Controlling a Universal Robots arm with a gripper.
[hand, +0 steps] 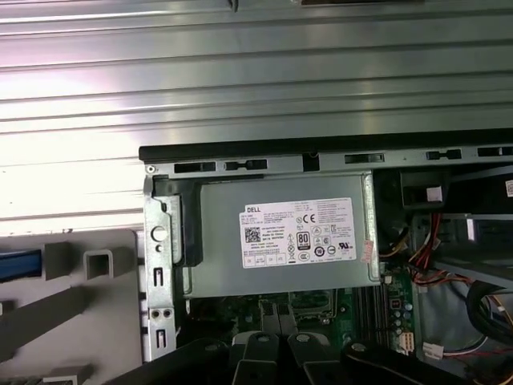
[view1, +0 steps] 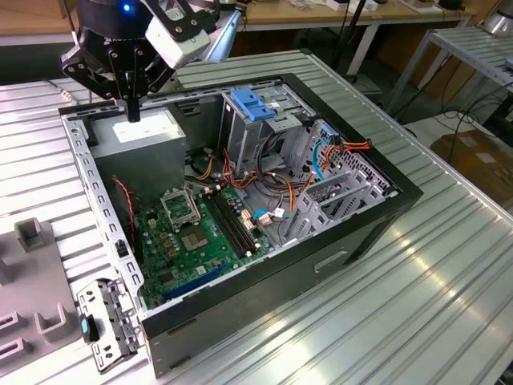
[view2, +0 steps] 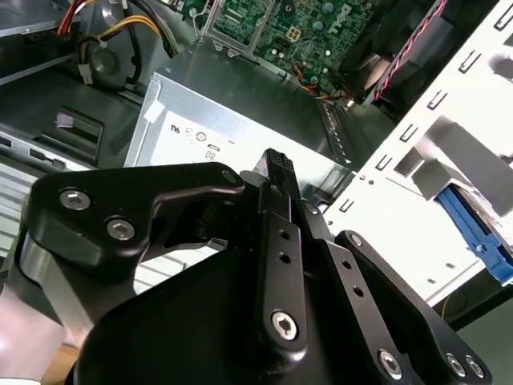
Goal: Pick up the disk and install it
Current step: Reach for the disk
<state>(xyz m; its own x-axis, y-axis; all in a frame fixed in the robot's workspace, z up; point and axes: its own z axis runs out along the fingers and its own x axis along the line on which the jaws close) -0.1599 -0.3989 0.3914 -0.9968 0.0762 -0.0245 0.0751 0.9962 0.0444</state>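
Note:
My gripper [view1: 132, 111] hangs over the back left corner of the open computer case [view1: 385, 210], just above the grey power supply box [view1: 138, 138]. Its black fingers [view2: 276, 170] stand pressed together with nothing between them. Of the disk I see no more than a blue side rail [hand: 16, 265] on the grey fixture outside the case wall. In the second wrist view the same blue rail [view2: 477, 241] lies beside a grey block. The gripper is well apart from it.
A blue plastic bracket [view1: 252, 103] tops the metal drive cage. The motherboard [view1: 188, 233] and loose cables [view1: 280, 192] fill the case floor. A grey fixture [view1: 32, 289] and a small metal bracket [view1: 108, 321] lie at the exterior view's left on the ribbed table [view1: 417, 321].

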